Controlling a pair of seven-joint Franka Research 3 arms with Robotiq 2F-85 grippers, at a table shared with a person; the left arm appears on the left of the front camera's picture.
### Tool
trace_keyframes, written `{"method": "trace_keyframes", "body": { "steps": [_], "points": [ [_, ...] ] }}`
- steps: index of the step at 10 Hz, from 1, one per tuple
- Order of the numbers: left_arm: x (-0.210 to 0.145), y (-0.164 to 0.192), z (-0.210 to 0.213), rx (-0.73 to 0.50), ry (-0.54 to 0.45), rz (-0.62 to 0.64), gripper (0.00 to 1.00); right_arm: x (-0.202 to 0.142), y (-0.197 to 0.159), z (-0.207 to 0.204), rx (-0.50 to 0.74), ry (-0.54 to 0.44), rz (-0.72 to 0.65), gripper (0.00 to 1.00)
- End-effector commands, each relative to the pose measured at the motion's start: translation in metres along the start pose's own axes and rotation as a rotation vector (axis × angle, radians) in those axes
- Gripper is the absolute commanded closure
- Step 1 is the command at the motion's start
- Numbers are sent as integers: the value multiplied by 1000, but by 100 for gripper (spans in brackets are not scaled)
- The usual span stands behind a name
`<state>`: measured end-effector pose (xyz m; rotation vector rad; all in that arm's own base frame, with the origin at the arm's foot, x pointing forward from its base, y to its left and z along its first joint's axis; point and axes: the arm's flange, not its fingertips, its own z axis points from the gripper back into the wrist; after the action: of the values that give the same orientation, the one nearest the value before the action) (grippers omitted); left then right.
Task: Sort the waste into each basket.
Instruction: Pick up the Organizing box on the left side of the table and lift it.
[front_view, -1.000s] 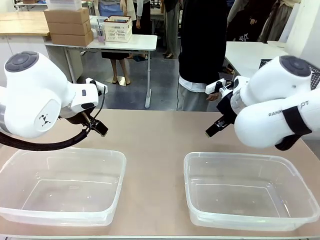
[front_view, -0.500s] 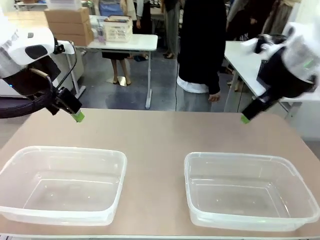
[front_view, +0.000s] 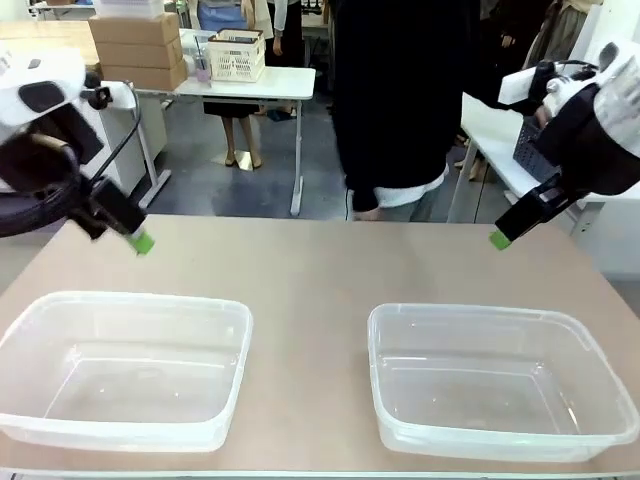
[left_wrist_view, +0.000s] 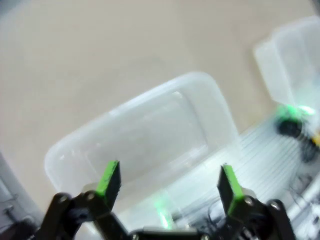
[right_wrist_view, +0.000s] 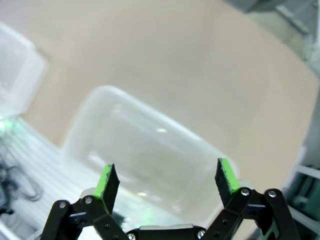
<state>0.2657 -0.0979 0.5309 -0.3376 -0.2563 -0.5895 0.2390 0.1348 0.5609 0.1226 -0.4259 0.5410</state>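
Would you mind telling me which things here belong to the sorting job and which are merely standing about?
Belong to the job:
- left basket and right basket, both on the table
- left gripper, open
- right gripper, open

Just standing about:
- cardboard boxes
- white crate on the far table
- person across from the robot

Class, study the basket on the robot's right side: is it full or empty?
Empty. The right basket holds nothing; its clear bottom shows bare.
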Motion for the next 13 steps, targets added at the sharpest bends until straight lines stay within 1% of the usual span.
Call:
{"method": "trace_keyframes", "body": {
  "steps": [1, 2, 3, 4, 5, 6, 7, 8, 13],
  "points": [
    [-50, 46, 41, -369, 170, 17, 0, -66, -23, 44, 368, -69, -260, 0],
    [-71, 69, 51, -524, 130, 121, 0, -92, -39, 57, 435, -107, -405, 0],
    [-91, 95, 58, -677, 22, 271, 0, -122, -69, 62, 561, -213, -577, 0],
    [-110, 118, 62, -825, -124, 420, 0, -149, -99, 59, 650, -275, -720, 0],
    [-130, 139, 64, -881, -277, 589, 0, -175, -132, 50, 720, -314, -865, 0],
    [-152, 160, 67, -920, -408, 756, 0, -199, -159, 41, 758, -343, -993, 0],
    [-169, 177, 68, -853, -442, 900, 0, -218, -176, 35, 722, -386, -1102, 0],
    [-157, 150, 69, -780, -129, 423, 0, -159, -156, 97, 666, -189, -670, 0],
    [-157, 150, 69, -780, -129, 423, 0, -159, -156, 97, 666, -189, -670, 0]
  ]
}}
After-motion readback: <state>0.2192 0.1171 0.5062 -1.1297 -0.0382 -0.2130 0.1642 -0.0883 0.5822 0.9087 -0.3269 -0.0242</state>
